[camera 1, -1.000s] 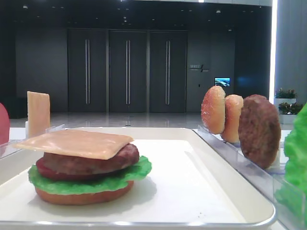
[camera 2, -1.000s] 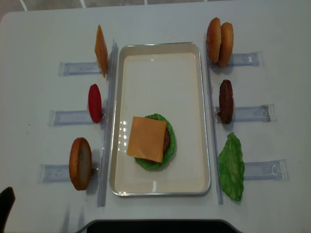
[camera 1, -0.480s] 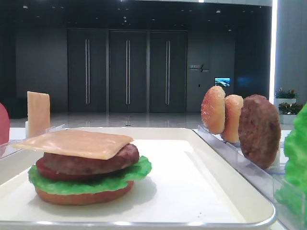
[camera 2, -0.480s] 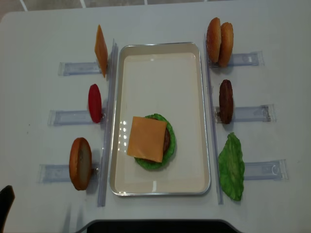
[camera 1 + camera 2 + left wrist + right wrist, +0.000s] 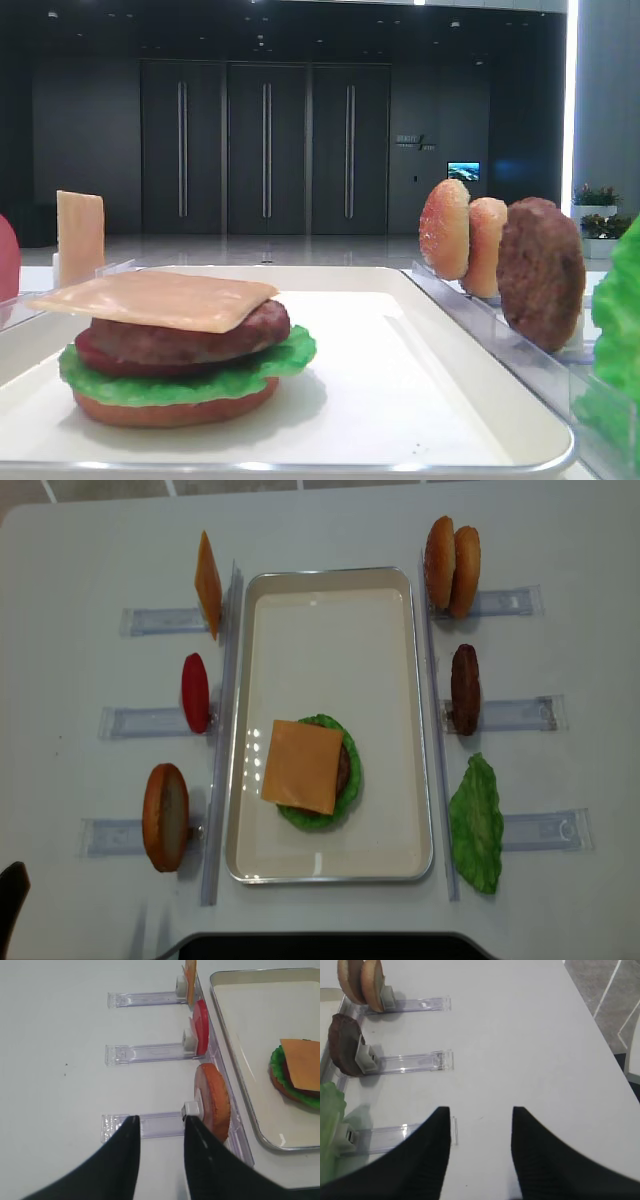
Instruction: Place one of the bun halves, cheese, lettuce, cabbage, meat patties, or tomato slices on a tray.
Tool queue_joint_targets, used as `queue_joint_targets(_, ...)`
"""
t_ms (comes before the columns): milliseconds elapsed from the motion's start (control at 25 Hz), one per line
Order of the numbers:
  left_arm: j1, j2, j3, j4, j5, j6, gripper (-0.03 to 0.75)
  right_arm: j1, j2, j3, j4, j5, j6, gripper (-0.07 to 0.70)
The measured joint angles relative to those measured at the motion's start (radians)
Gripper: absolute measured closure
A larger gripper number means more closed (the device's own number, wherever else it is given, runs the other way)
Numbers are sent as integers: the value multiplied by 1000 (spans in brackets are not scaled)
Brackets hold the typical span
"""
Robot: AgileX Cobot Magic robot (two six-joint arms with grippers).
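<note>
On the white tray (image 5: 330, 650) sits a stack with a square cheese slice (image 5: 302, 766) on top. Under it lie a meat patty (image 5: 190, 338), lettuce (image 5: 180, 382) and a bun half (image 5: 175, 410). My left gripper (image 5: 162, 1122) hovers open over the table beside an upright bun half (image 5: 215, 1102), holding nothing. Only a dark tip of it (image 5: 10, 900) shows in the overhead view. My right gripper (image 5: 480, 1110) is open over bare table, right of the lettuce leaf (image 5: 330, 1125).
Clear racks line both long sides of the tray. The left one holds a cheese slice (image 5: 207, 583), a tomato slice (image 5: 195, 692) and a bun half (image 5: 165, 816). The right one holds two bun halves (image 5: 452, 565), a patty (image 5: 464, 688) and lettuce (image 5: 476, 823).
</note>
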Motion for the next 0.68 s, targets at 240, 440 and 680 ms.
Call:
queue_joint_targets(240,0,0,0,0,-1,-2,482,0,0,0,0,0,0,349)
queue_joint_targets(440,0,0,0,0,-1,-2,482,0,0,0,0,0,0,349)
queue_joint_targets(680,0,0,0,0,-1,-2,482,0,0,0,0,0,0,349)
